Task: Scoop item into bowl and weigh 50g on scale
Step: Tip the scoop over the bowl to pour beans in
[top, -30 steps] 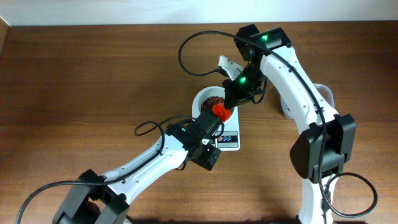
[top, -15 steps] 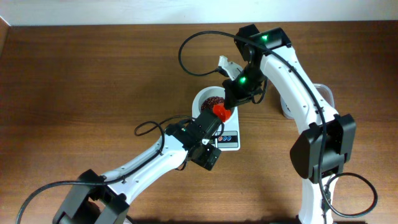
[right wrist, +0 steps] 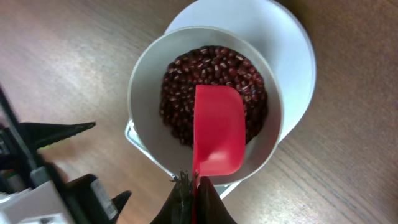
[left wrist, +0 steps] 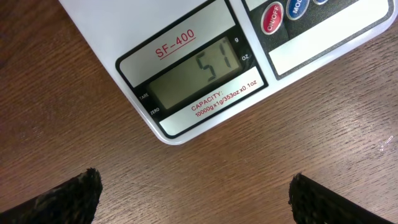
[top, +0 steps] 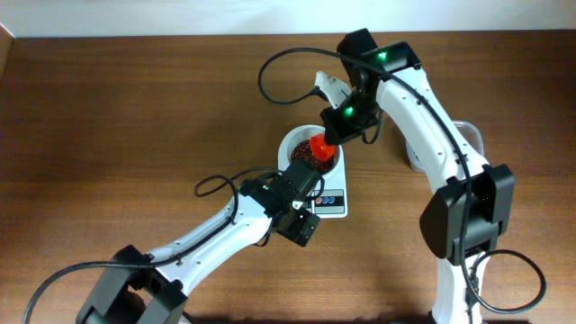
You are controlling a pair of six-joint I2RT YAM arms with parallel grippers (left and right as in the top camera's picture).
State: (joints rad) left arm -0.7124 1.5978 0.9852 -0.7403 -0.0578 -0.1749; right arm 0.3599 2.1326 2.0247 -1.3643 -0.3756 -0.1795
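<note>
While 51 is shown on display (left wrist: 199, 74) of scale (left wrist: 143, 25), bowl (right wrist: 140, 87) is seated on scale, beans (right wrist: 177, 93) heaped inside. Red scoop (right wrist: 217, 134), empty, is clamped by handle in closed right gripper (right wrist: 193, 190); long axis runs from gripper out over bowl. Left gripper (left wrist: 199, 199) is held wide open over counter (left wrist: 323, 143), just before scale's front edge. Weighing judged nearly done.

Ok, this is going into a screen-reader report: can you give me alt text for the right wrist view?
The shut right gripper holds an empty red scoop over a small white bowl of dark red-brown beans. The bowl sits on a white scale on a wooden table.
</note>
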